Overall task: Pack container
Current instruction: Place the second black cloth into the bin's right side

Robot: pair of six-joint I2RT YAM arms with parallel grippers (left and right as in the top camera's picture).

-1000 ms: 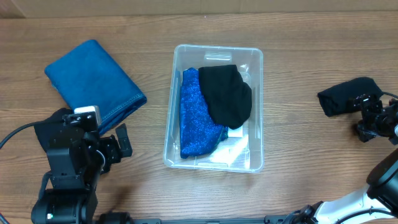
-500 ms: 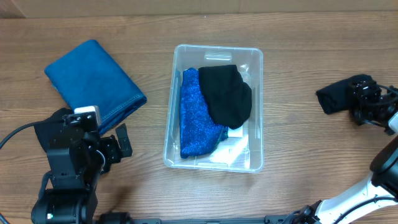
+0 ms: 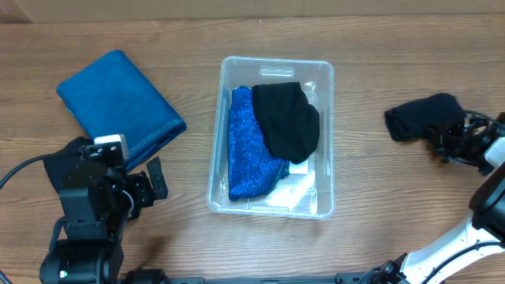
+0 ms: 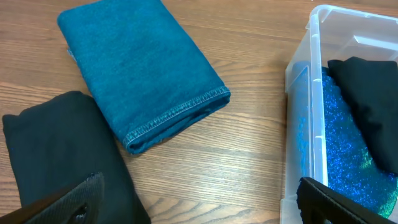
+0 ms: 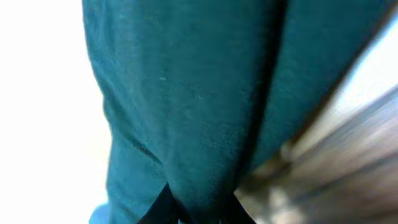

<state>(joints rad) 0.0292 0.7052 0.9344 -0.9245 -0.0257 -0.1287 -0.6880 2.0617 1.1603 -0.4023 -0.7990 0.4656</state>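
The clear container (image 3: 215,162) stands mid-table with a glittery blue cloth (image 3: 247,154) and a black cloth (image 3: 286,118) inside. At the far right, my right gripper (image 3: 451,138) is shut on a dark bundled cloth (image 3: 414,118) beside the container. In the right wrist view that cloth (image 5: 199,93) fills the picture, pinched at the fingertips of the gripper (image 5: 199,211). Left of the container, my left gripper (image 3: 147,188) stands open over bare wood. From the left wrist, the gripper (image 4: 199,210) is wide open, the container's wall (image 4: 305,143) at its right finger.
A folded blue towel (image 3: 118,102) lies at the back left, also seen as the towel (image 4: 140,68) in the left wrist view. Another black cloth (image 4: 56,152) lies by the left finger. A pale wall edge runs along the table's far side.
My right gripper went from open to shut on the dark cloth and has pulled it leftward, toward the container. The left arm has stayed still.
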